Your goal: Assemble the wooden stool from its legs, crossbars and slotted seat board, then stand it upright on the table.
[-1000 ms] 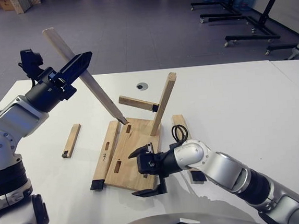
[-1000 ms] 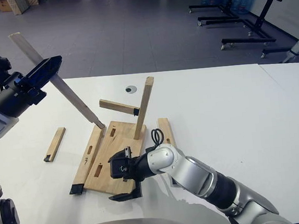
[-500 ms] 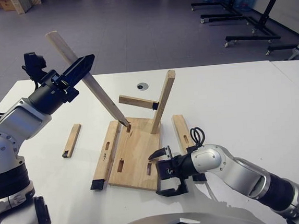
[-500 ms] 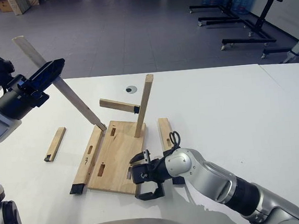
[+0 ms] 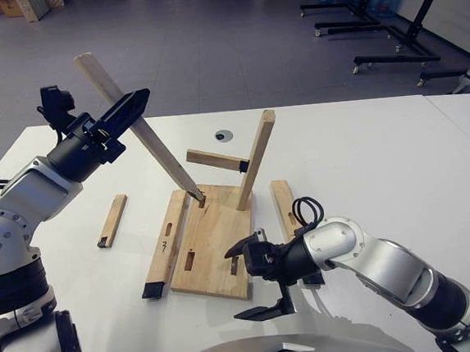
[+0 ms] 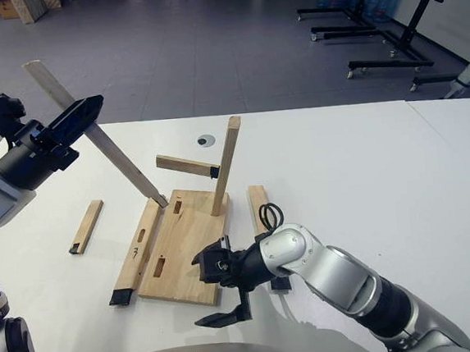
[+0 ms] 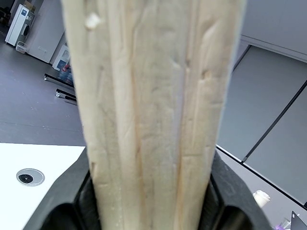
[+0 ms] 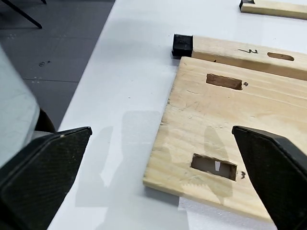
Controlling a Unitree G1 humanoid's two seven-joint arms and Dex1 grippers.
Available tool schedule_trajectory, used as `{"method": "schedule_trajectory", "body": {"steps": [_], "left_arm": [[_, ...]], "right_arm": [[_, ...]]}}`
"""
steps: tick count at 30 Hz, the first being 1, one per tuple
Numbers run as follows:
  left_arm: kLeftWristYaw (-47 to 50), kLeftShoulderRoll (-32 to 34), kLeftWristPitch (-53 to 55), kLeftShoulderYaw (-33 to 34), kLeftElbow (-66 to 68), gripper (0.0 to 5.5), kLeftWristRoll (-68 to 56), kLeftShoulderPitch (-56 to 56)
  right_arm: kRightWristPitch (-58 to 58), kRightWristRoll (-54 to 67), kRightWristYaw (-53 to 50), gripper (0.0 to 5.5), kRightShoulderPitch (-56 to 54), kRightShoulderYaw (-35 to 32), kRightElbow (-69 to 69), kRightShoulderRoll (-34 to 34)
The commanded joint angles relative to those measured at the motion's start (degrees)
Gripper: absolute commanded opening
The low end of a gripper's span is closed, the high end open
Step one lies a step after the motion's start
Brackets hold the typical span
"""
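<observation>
Right jaws, still spread wide, have the board just ahead. Left jaws stay clamped on the leg; seating it seems next.

U can't tell if held leg tip sits inside seat board slot. R arm hides loose leg's middle. R wrist view's frame edge cuts board off.

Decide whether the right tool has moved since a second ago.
Yes. The right tool shifted rightward, from over the near edge of the seat board to its near right corner.
</observation>
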Motion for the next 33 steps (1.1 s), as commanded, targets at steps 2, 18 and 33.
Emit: {"method": "schedule_trajectory", "body": {"steps": [2,18,33], "left_arm": [[0.3,-0.51,0.05,-0.26,-0.55,2.02,0.3,-0.41],[1.24,-1.88,-0.2,-0.54,-0.63,2.02,0.86,-0.44],[2.19,-2.16,-0.64,0.21,-1.22,2.02,0.7,0.38]], "right_arm": [[-8.43,-9.4,-2.0,5.4,-3.55,6.73,6.33,0.68],[-11.25,-16.85,4.3,5.4,-0.57,6.96,7.04,-7.01],[-21.27,-20.87,11.8,5.4,-1.66,0.12,14.55,-16.97]]}}
